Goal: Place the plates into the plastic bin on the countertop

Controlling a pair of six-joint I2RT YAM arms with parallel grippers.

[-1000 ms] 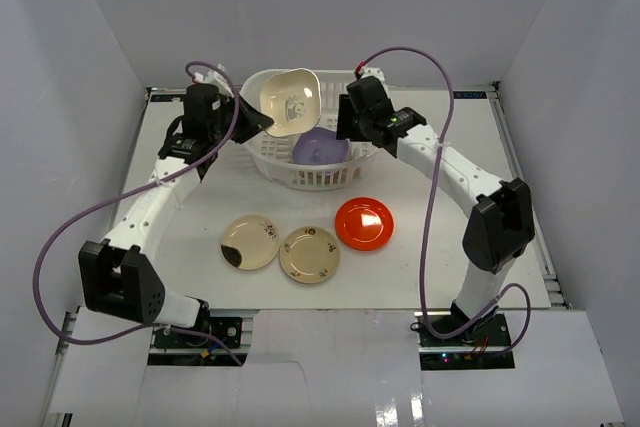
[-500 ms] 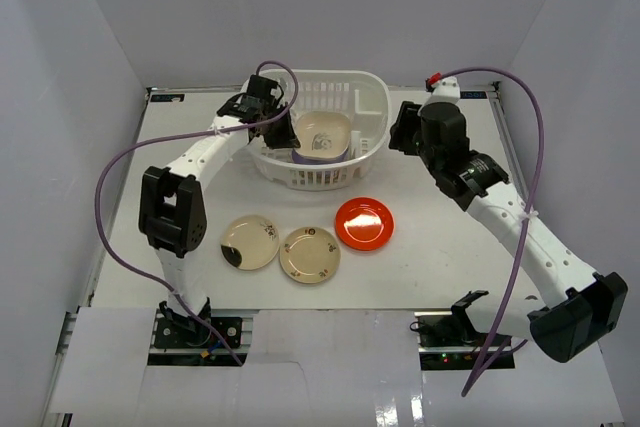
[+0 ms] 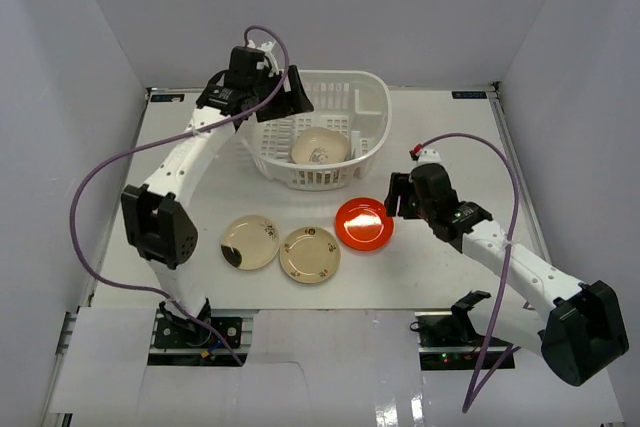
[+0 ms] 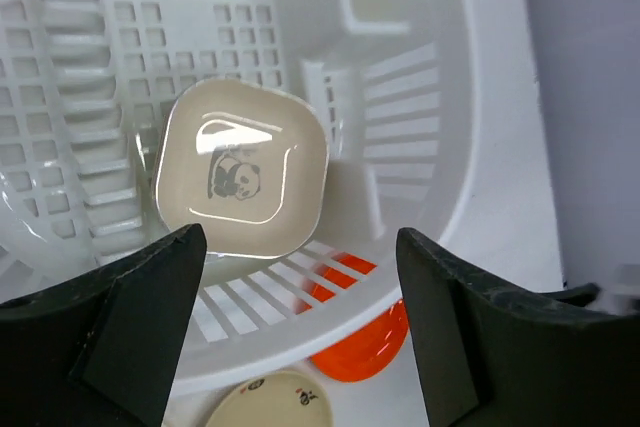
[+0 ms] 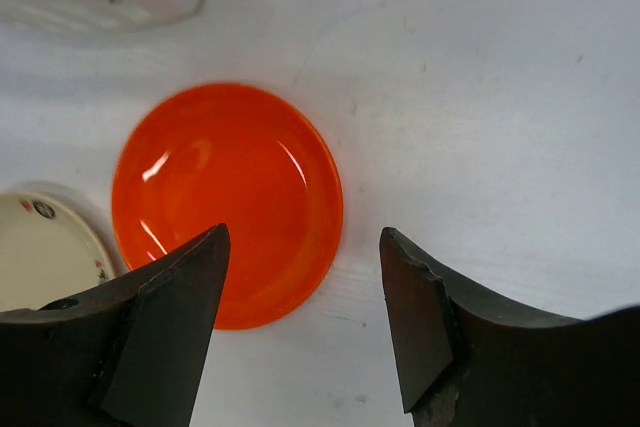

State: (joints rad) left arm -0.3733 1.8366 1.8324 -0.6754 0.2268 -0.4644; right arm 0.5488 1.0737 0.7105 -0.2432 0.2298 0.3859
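The white plastic bin (image 3: 372, 87) stands at the back of the countertop (image 3: 450, 147). A cream rounded-square plate (image 3: 320, 148) with a panda mark (image 4: 240, 182) lies inside it. My left gripper (image 3: 290, 97) hangs open and empty above the bin's back-left rim (image 4: 300, 237). A glossy red-orange plate (image 3: 364, 222) lies in front of the bin. My right gripper (image 3: 395, 202) hovers open over that plate's right edge (image 5: 302, 235), one finger above the plate (image 5: 225, 202), the other above bare countertop. Two round cream plates (image 3: 250, 242) (image 3: 310, 254) lie left of the red one.
Pale walls enclose the countertop on three sides. The purple cable (image 3: 100, 187) of the left arm loops over the left side. The right arm's elbow (image 3: 585, 332) sits at the near right corner. One round cream plate's edge (image 5: 40, 247) shows left of the red plate.
My left gripper opened and let the cream square plate drop flat into the bin, then rose. The right arm swung from the bin down to the red plate.
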